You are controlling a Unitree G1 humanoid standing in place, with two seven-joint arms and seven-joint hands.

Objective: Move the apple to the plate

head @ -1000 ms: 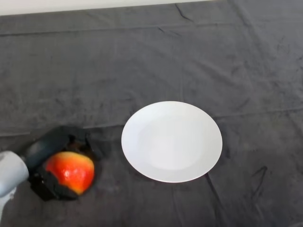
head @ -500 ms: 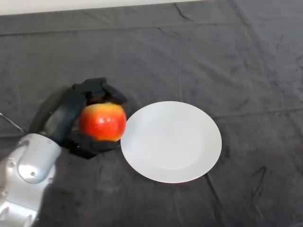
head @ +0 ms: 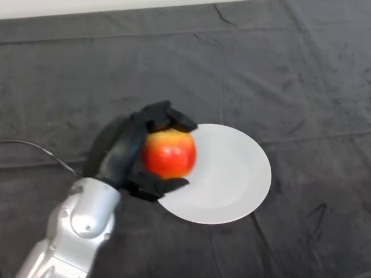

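A red and yellow apple (head: 168, 153) sits in my black left hand (head: 124, 149), whose fingers and thumb curl round it from above and below. The apple hangs over the left edge of a round white plate (head: 232, 174) that lies on the dark cloth. I cannot tell whether the apple touches the plate. My silver-grey forearm (head: 75, 231) rises from the lower left corner.
The dark, wrinkled cloth (head: 290, 69) covers the whole table. A pale strip of the far edge (head: 87, 7) shows along the top left.
My hand has carried the apple up and to the right, from the cloth at the lower left to above the plate's left edge. The plate has not moved.
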